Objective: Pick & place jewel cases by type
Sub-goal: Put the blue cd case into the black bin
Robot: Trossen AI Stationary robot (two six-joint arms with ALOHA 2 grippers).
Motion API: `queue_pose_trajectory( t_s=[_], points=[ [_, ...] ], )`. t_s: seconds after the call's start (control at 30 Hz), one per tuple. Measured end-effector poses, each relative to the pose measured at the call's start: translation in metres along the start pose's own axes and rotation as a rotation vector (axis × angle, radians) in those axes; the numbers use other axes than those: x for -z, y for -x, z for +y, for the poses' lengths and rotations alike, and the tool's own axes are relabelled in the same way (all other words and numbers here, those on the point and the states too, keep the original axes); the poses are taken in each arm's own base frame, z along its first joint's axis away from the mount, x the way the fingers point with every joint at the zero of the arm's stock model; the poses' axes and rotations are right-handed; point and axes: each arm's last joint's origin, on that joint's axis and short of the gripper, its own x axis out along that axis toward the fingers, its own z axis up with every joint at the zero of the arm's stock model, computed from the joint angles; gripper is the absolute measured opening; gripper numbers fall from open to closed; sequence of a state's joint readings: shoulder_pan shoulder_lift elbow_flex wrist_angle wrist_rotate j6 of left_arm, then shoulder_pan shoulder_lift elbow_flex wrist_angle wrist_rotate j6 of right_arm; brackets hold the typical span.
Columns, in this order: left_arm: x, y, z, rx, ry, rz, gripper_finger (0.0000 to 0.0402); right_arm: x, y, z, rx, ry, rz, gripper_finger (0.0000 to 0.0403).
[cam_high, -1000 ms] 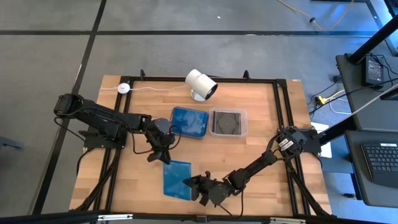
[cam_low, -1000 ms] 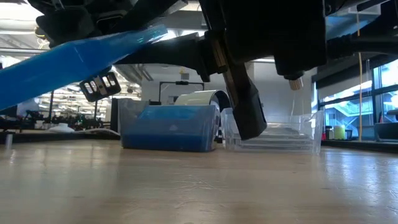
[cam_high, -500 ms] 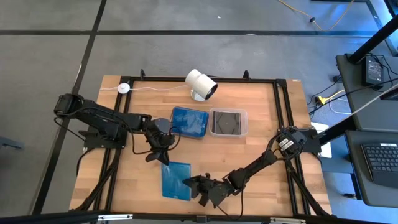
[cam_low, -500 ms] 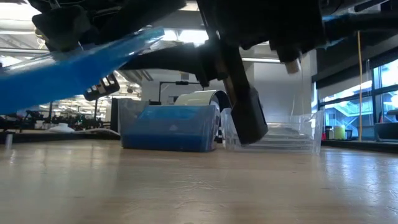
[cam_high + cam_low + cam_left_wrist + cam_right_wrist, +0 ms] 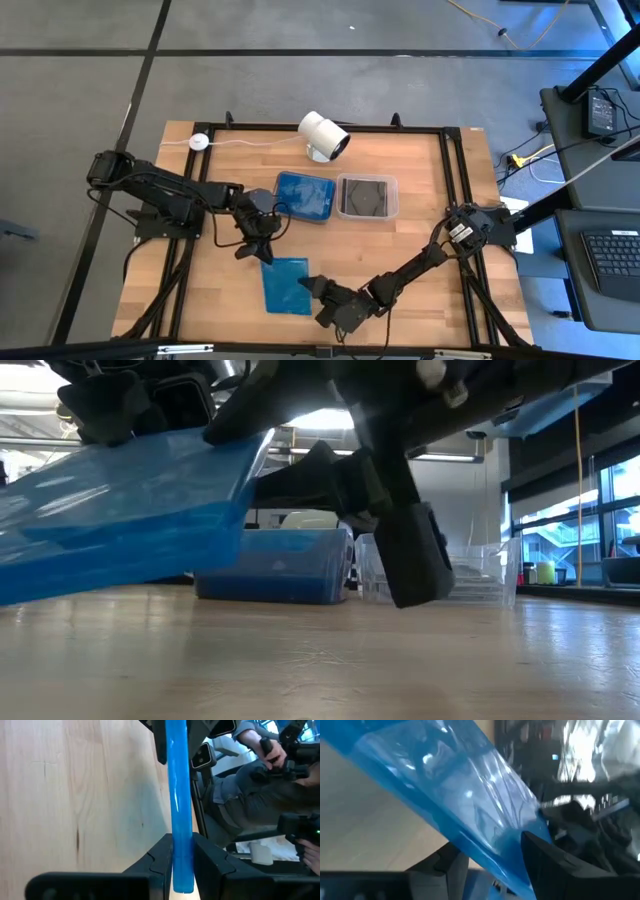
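**Blue jewel case held by the left arm above the front of the worktop**

A translucent blue jewel case [image 5: 287, 286] hangs tilted over the front middle of the wooden worktop [image 5: 420, 215], clear of the wood in the low view. The left gripper [image 5: 182, 855] has its fingers clamped on one edge of it; the wrist view shows the case edge-on, pinched between the two dark fingers. The right gripper [image 5: 322, 293] sits at the opposite side of the case, and its wrist view shows the blue plastic running between its fingers, which are part open around it.

Behind, near the worktop's middle, stand two tubs side by side: a blue-filled tub [image 5: 305, 196] that seems to hold more blue cases, and a clear tub [image 5: 366, 196] with a dark case in it. A white camera [image 5: 323, 135] stands farther back. A person's sleeve and hands [image 5: 260, 755] show in the room beyond.

The case is likely light, stiff and brittle, with slick faces. A grip across the thin edge, well onto the flat, should hold; squeezing a corner or twisting between two grippers could crack it or pop the hinge. By colour, it probably belongs in the blue-filled tub.
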State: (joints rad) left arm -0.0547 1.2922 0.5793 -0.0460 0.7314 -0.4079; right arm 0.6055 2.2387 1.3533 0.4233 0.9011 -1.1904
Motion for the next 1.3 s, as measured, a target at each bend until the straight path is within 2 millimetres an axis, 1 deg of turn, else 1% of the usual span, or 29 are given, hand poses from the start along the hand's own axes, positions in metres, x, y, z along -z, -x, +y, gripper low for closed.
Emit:
queue_pose_trajectory(
  t_s=[0.07, 0.2, 0.37, 0.53, 0.77, 0.9, 1.0, 1.17, 1.3],
  points=[
    [0.0, 0.0, 0.0, 0.005, 0.0, -0.001, 0.0058, -0.001, 0.003, 0.002, 0.003, -0.04, 0.024, 0.0182],
    [-0.001, 0.003, 0.002, 0.016, 0.009, -0.002, 0.0054, -0.002, 0.005, 0.002, 0.005, -0.063, 0.029, 0.0185],
    [-0.003, 0.007, 0.006, 0.027, -0.008, -0.01, 0.0043, -0.001, 0.008, -0.004, -0.003, -0.087, 0.03, 0.0185],
    [-0.003, 0.008, 0.008, 0.023, -0.003, -0.015, 0.0053, 0.004, 0.011, -0.004, -0.064, -0.104, 0.043, 0.0185],
    [-0.003, 0.008, 0.008, 0.027, 0.002, -0.008, 0.0049, 0.014, 0.022, -0.01, -0.16, -0.122, 0.08, 0.0185],
    [-0.001, 0.008, 0.005, 0.084, -0.014, 0.019, 0.0049, 0.021, 0.036, -0.011, -0.255, -0.146, 0.113, 0.0185],
    [-0.002, 0.008, 0.006, 0.072, -0.024, 0.013, 0.0048, 0.028, 0.052, -0.02, -0.284, -0.232, 0.165, 0.0185],
    [-0.008, 0.01, 0.005, 0.087, -0.1, -0.037, 0.0048, 0.047, 0.075, -0.021, -0.352, -0.436, 0.341, 0.0185],
    [-0.018, 0.017, 0.007, 0.089, -0.187, -0.127, 0.0048, 0.058, 0.094, -0.018, -0.323, -0.561, 0.487, 0.0185]
  ],
)
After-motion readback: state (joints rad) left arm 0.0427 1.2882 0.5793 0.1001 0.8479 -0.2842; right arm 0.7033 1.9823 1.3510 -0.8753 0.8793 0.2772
